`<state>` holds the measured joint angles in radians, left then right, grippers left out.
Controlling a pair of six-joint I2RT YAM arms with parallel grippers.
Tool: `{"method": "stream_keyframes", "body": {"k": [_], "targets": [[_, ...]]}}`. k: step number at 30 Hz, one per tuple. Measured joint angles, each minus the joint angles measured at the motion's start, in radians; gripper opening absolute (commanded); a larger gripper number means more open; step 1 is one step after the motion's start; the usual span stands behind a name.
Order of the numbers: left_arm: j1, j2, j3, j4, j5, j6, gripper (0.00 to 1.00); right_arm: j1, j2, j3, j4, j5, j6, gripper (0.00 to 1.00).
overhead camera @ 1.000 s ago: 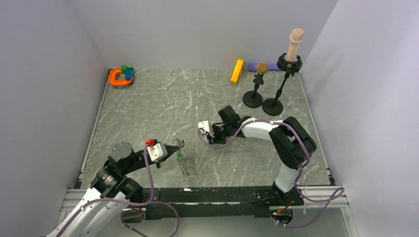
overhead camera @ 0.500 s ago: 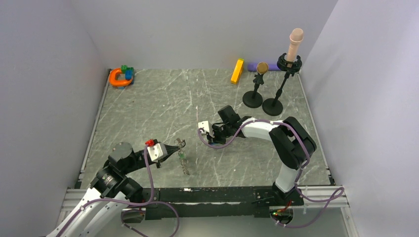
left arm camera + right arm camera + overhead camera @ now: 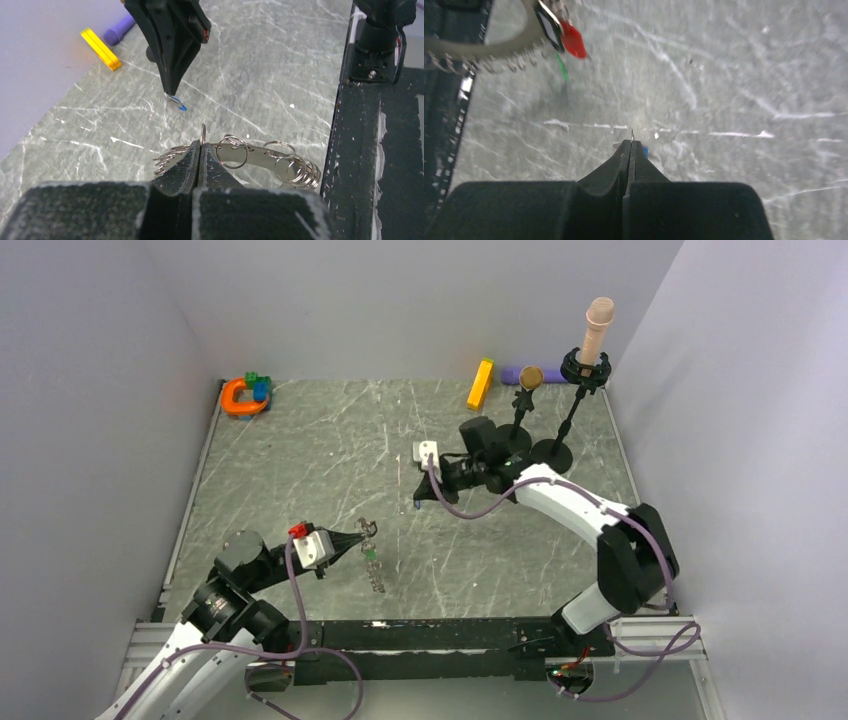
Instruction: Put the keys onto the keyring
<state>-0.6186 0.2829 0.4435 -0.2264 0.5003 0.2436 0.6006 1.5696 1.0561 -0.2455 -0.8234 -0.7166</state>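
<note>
My left gripper [image 3: 201,146] is shut on the keyring [image 3: 260,157], a silvery toothed band with several small split rings. It holds the keyring above the table near the front in the top view [image 3: 372,565]. In the right wrist view the keyring [image 3: 484,52] shows with a red key [image 3: 573,40], a green key [image 3: 560,66] and a dark/white key [image 3: 549,25] hanging by it. My right gripper [image 3: 630,145] is shut on a blue key [image 3: 644,150] and holds it raised over mid-table [image 3: 418,498]. The blue key [image 3: 177,103] hangs from its fingertips [image 3: 172,75], beyond the keyring and apart from it.
An orange horseshoe toy with bricks [image 3: 243,395] lies at the back left. A yellow bar [image 3: 480,383] and a purple object [image 3: 515,374] lie at the back wall. Two microphone stands [image 3: 512,440] [image 3: 552,453] stand just behind the right arm.
My right arm has lifted almost straight up with the blue key, away from the keyring. My left gripper has held the keyring almost still.
</note>
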Motion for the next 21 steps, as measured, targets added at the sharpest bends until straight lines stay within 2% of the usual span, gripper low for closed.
{"method": "stream_keyframes", "body": {"k": [6, 14, 21], "targets": [[0.0, 0.026, 0.0, 0.113, 0.022, -0.023, 0.0, -0.002, -0.103, 0.177, -0.165, -0.052, 0.032, 0.0], [0.0, 0.196, 0.035, 0.214, 0.086, -0.016, 0.0, 0.014, -0.127, 0.426, -0.509, -0.108, -0.052, 0.0], [0.002, 0.248, 0.05, 0.305, 0.109, -0.009, 0.0, 0.095, -0.127, 0.482, -0.645, -0.127, -0.061, 0.0]]}}
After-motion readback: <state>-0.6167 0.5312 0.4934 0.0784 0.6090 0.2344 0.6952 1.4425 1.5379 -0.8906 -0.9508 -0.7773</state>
